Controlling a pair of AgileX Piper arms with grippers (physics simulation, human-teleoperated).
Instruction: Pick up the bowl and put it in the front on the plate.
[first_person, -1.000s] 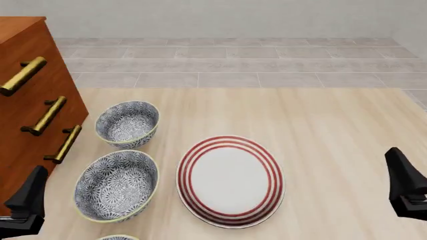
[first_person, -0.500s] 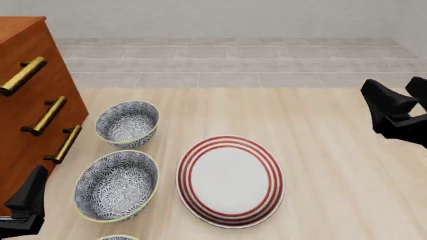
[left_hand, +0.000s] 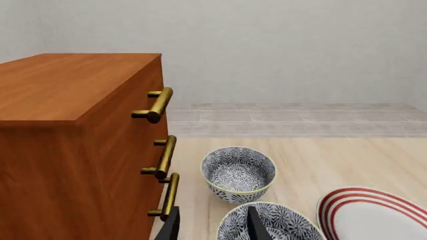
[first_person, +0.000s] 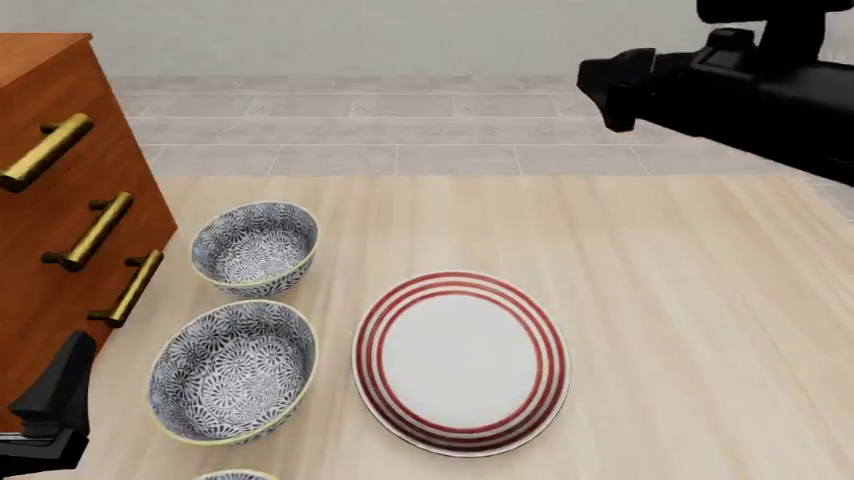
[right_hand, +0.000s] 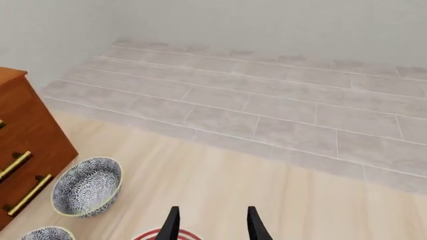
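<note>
Three blue-grey patterned bowls stand in a row left of the plate (first_person: 461, 362), which is white with red rings and has nothing on it. One bowl is at the far end (first_person: 255, 248), a wider one in the middle (first_person: 234, 371), and a third shows only as a rim at the near edge (first_person: 235, 475). I cannot tell which one is the task's bowl. My left gripper (left_hand: 212, 227) is open, low at the near left beside the middle bowl (left_hand: 270, 225). My right gripper (right_hand: 212, 225) is open and empty. It is held high over the far right of the table on its arm (first_person: 727, 90), far from every bowl.
A wooden dresser (first_person: 60, 190) with brass handles (first_person: 96, 232) stands along the left side, close to the bowls and my left gripper. Beyond the table's far edge lies a grey tiled floor (first_person: 454, 130) and a pale wall.
My right arm has risen from the near right edge and swung up and leftward, now high at the far right. The left gripper, bowls and plate have not moved.
</note>
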